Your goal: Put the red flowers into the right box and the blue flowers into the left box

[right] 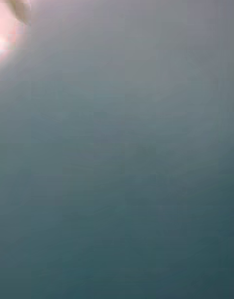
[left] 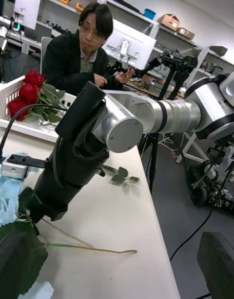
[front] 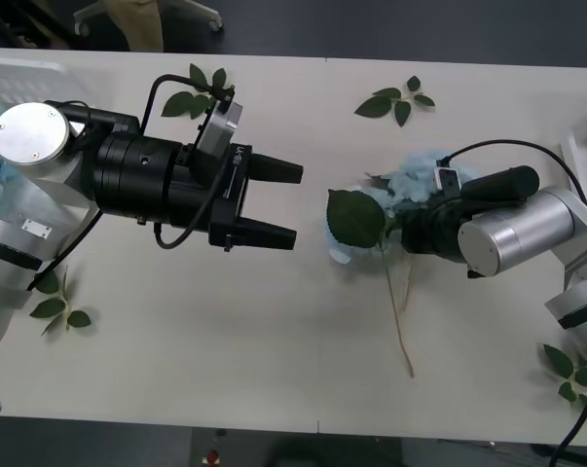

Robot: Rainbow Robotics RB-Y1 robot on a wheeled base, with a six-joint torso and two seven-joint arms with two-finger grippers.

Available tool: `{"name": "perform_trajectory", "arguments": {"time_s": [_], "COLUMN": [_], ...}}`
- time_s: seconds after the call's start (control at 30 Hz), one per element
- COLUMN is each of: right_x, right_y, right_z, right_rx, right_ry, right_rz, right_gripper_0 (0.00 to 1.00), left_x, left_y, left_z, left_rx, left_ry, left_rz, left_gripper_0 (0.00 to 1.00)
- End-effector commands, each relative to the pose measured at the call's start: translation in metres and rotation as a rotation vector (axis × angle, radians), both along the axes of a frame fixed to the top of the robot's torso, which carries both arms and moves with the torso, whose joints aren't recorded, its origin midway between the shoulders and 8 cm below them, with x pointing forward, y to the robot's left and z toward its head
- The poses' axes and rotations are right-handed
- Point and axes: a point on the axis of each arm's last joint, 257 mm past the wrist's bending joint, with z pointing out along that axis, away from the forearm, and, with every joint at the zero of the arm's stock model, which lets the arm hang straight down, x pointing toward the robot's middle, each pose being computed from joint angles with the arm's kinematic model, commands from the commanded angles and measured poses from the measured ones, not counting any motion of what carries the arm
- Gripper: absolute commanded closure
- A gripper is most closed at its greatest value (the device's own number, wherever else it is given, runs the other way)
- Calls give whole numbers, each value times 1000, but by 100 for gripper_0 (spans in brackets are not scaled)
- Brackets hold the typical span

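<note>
White table point(front: 274, 370) fills the front view. Centre-right of the frame, blue flowers point(front: 415, 180) lie on it, one big dark leaf point(front: 356, 217) to their left and a thin stem point(front: 398, 321) running toward the lower edge. Right gripper point(front: 410, 229) is pressed down into the cluster (fingers buried, grip cannot be told). Left gripper point(front: 278, 202) hangs centre-left above bare table, black fingers spread, holding nothing. Red flowers point(left: 27, 92) sit in the right box point(left: 14, 128), upper left of the left wrist view.

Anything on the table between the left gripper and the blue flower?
Nothing: in the front view, bare table separates the left gripper, jaws open, from the blue flower; the right gripper is down at it.
</note>
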Motion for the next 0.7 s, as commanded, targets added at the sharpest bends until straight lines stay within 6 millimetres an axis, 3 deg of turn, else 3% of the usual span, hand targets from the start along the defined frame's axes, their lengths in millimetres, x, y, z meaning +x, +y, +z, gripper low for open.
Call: {"name": "perform_trajectory", "arguments": {"time_s": [0.03,0.47,0.7], "right_x": [9,14,21], "right_y": [8,-3,-31], "right_z": [11,18,33], "right_rx": [8,-7,-61], "right_ry": [-30,-46,-71], "right_rz": [5,2,28], "right_gripper_0": [97,100,100], "left_x": [-6,-6,-6], "left_y": [0,0,0], "left_z": [3,3,3], "left_rx": [5,5,5], "left_ry": [1,1,1], "left_rz": [-4,-4,-4], "left_gripper_0": [0,0,0]}}
